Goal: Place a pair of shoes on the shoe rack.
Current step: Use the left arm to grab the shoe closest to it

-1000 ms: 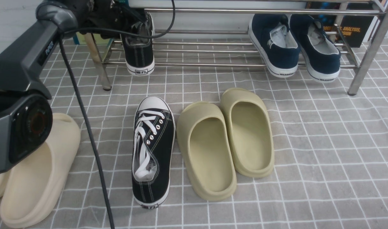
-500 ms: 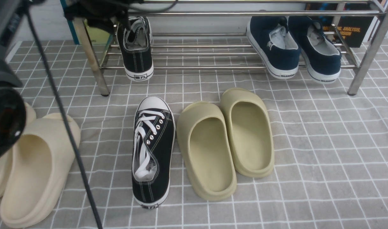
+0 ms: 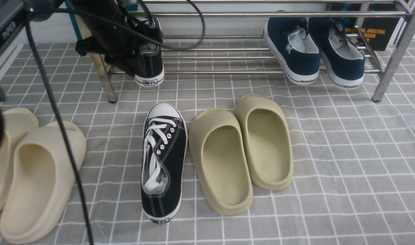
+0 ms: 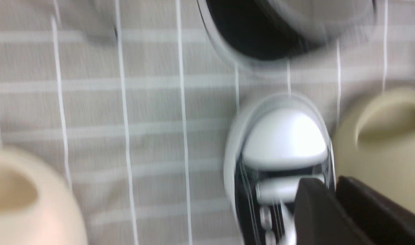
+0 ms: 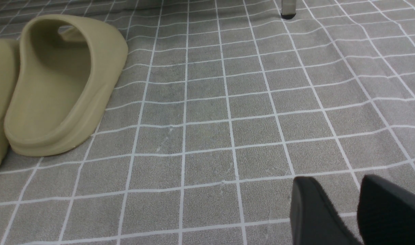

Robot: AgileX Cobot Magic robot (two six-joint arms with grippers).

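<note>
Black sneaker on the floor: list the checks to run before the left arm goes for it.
1. First black sneaker on the shoe rack: ok, on the lower bars, heel overhanging the front.
2. Floor sneaker upright, toe towards the rack: ok.
3. Left tool empty: ok, nothing between its fingers.
4. Left tool open for a grasp: not ok, fingers look together.
5. Gap between floor sneaker and olive slipper: cannot tell, they lie very close.
6. Free bars beside the first sneaker: ok, bare up to the navy slip-ons.
</note>
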